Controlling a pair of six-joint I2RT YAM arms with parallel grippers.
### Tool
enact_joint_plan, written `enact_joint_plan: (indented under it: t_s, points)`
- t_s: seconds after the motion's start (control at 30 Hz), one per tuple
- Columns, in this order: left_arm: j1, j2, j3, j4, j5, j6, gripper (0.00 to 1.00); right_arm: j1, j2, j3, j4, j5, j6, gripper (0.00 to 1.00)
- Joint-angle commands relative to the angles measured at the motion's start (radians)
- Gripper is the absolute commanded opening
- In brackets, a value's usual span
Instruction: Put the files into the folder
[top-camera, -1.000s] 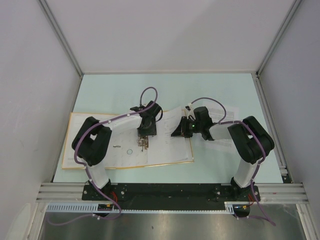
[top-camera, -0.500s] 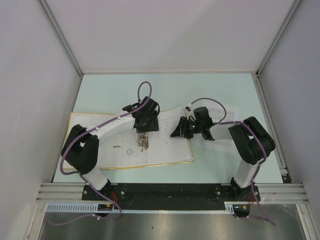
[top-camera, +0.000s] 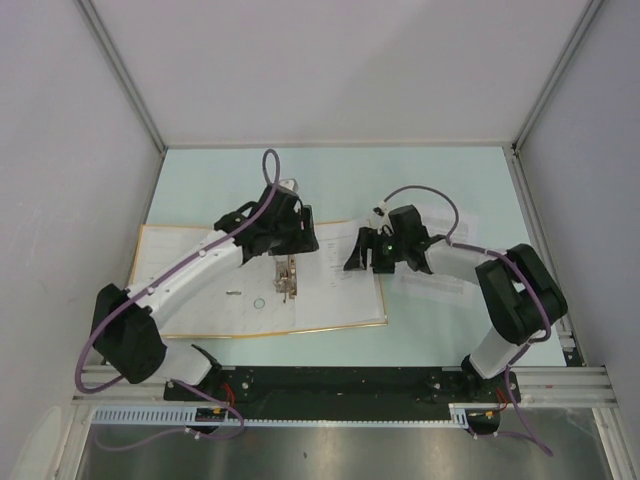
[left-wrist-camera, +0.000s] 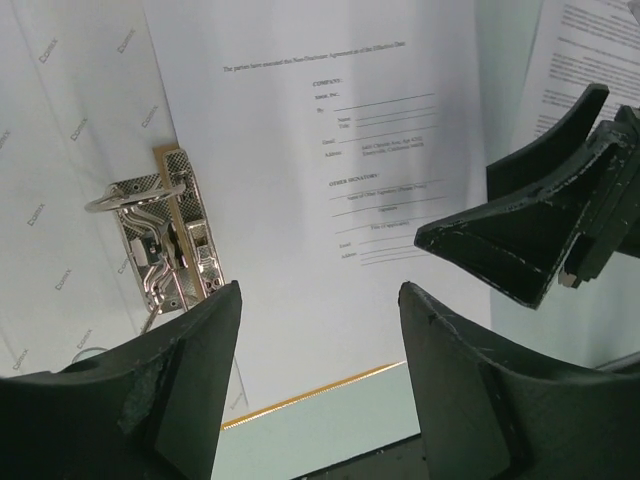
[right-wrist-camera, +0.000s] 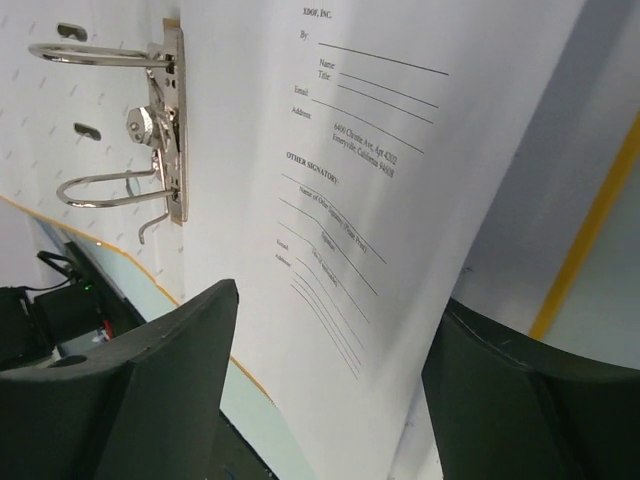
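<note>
Top view, folder: the large orange-yellow rectangular ring binder (top-camera: 180, 290) lies open and flat on the pale green table (top-camera: 430, 180), whitish inside up; its metal ring clip (top-camera: 287, 280) sits just below the left claw (top-camera: 283, 248).
Top view, files: thin white printed paper sheets (top-camera: 340, 285) lie on the binder's right half, between the two claws; more sheets (top-camera: 440, 275) rest on the table under the right arm.
Top view, right claw (top-camera: 358, 252): just right of the clip, over the sheet's right edge.
Left wrist view, left claw (left-wrist-camera: 315, 340): fingers spread, pinching nothing; ring clip (left-wrist-camera: 165, 245) ahead and to its left, signature page (left-wrist-camera: 350, 200) straight ahead, right claw (left-wrist-camera: 530, 235) to its right.
Right wrist view, right claw (right-wrist-camera: 330, 380): fingers spread wide, nothing gripped; the page (right-wrist-camera: 350, 200) runs between them, the clip's rings (right-wrist-camera: 120, 120) up to the left, binder edge (right-wrist-camera: 590, 230) to the right.
Step, judged: both claws have let go; the sheet lies beside the rings, seemingly not threaded.
Next move, judged: regrip the sheet's edge and slide its holes toward the rings, if they are open; I cannot tell.
</note>
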Motion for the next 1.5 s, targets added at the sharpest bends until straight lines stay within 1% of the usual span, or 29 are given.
enact_joint_plan:
  t_s: [0.0,0.03,0.07,0.1,0.17,0.23,0.27,0.3,0.33,0.37,0.4,0.43,0.47,0.5,0.53,0.57,0.6,0.63,0.67,0.7,0.8,0.9,1.03,1.2,1.3,1.33,1.47]
  points:
    - [0.004,-0.087,0.019,0.062,0.11,0.078,0.7,-0.043,-0.1,0.087,-0.26,0.117,-0.135,0.77]
    - [0.003,-0.108,0.017,0.081,0.136,0.09,0.69,-0.069,-0.15,0.098,-0.312,0.147,-0.152,0.78]
    - [0.003,-0.114,0.02,0.117,0.168,0.101,0.69,-0.099,-0.181,0.103,-0.358,0.223,-0.167,0.79]
    - [-0.002,-0.116,0.031,0.132,0.229,0.107,0.69,-0.173,-0.21,0.107,-0.444,0.268,-0.179,0.8]
    - [-0.02,-0.099,0.045,0.187,0.254,0.108,0.69,-0.256,-0.306,0.106,-0.509,0.351,-0.176,0.83]
    - [-0.072,-0.038,0.076,0.235,0.264,0.107,0.67,-0.377,-0.353,0.106,-0.567,0.391,-0.164,0.83]
    - [-0.091,-0.001,0.092,0.282,0.27,0.102,0.66,-0.414,-0.385,0.106,-0.584,0.428,-0.157,0.83]
    - [-0.129,0.039,0.144,0.302,0.276,0.09,0.65,-0.444,-0.391,0.103,-0.595,0.439,-0.161,0.83]
    - [-0.152,0.13,0.175,0.35,0.279,0.087,0.63,-0.482,-0.391,0.101,-0.598,0.445,-0.166,0.83]
    - [-0.177,0.178,0.207,0.376,0.276,0.087,0.62,-0.522,-0.381,0.098,-0.603,0.441,-0.164,0.83]
    - [-0.222,0.232,0.284,0.397,0.262,0.088,0.61,-0.543,-0.373,0.089,-0.575,0.427,-0.158,0.83]
    - [-0.244,0.34,0.328,0.41,0.235,0.087,0.59,-0.588,-0.359,0.066,-0.557,0.407,-0.155,0.82]
    - [-0.26,0.399,0.382,0.41,0.233,0.082,0.56,-0.606,-0.347,0.058,-0.537,0.367,-0.156,0.82]
    - [-0.287,0.456,0.495,0.402,0.219,0.06,0.54,-0.623,-0.318,0.051,-0.511,0.352,-0.166,0.82]
    - [-0.303,0.563,0.546,0.395,0.181,0.05,0.5,-0.636,-0.306,0.043,-0.499,0.338,-0.19,0.82]
    - [-0.315,0.612,0.641,0.393,0.163,0.049,0.5,-0.655,-0.296,0.038,-0.473,0.31,-0.204,0.83]
    - [-0.336,0.664,0.692,0.381,0.143,0.049,0.5,-0.666,-0.281,0.035,-0.457,0.304,-0.21,0.83]
    - [-0.346,0.755,0.739,0.35,0.124,0.049,0.5,-0.676,-0.278,0.019,-0.443,0.277,-0.219,0.83]
    - [-0.353,0.795,0.814,0.343,0.091,0.047,0.5,-0.698,-0.275,0.009,-0.407,0.254,-0.224,0.84]
    - [-0.359,0.862,0.841,0.338,0.08,0.039,0.5,-0.705,-0.269,0.003,-0.39,0.243,-0.224,0.85]
    - [-0.359,0.961,0.927,0.329,0.078,0.012,0.49,-0.708,-0.25,-0.002,-0.379,0.262,-0.238,0.86]
    - [-0.356,1.005,0.955,0.324,0.037,-0.019,0.49,-0.711,-0.22,-0.003,-0.379,0.292,-0.252,0.87]
    - [-0.344,1.032,0.956,0.292,0.018,-0.065,0.49,-0.7,-0.174,-0.009,-0.37,0.331,-0.253,0.87]
    - [-0.327,1.065,0.953,0.284,0.063,-0.096,0.47,-0.676,-0.144,-0.012,-0.373,0.388,-0.259,0.87]
    - [-0.324,1.084,0.953,0.29,0.067,-0.109,0.47,-0.659,-0.14,-0.014,-0.386,0.449,-0.267,0.87]
    - [-0.324,1.088,0.953,0.29,0.098,-0.117,0.47,-0.648,-0.138,-0.017,-0.388,0.451,-0.267,0.87]
    - [-0.321,1.098,0.944,0.286,0.101,-0.131,0.47,-0.617,-0.114,-0.018,-0.387,0.465,-0.271,0.87]
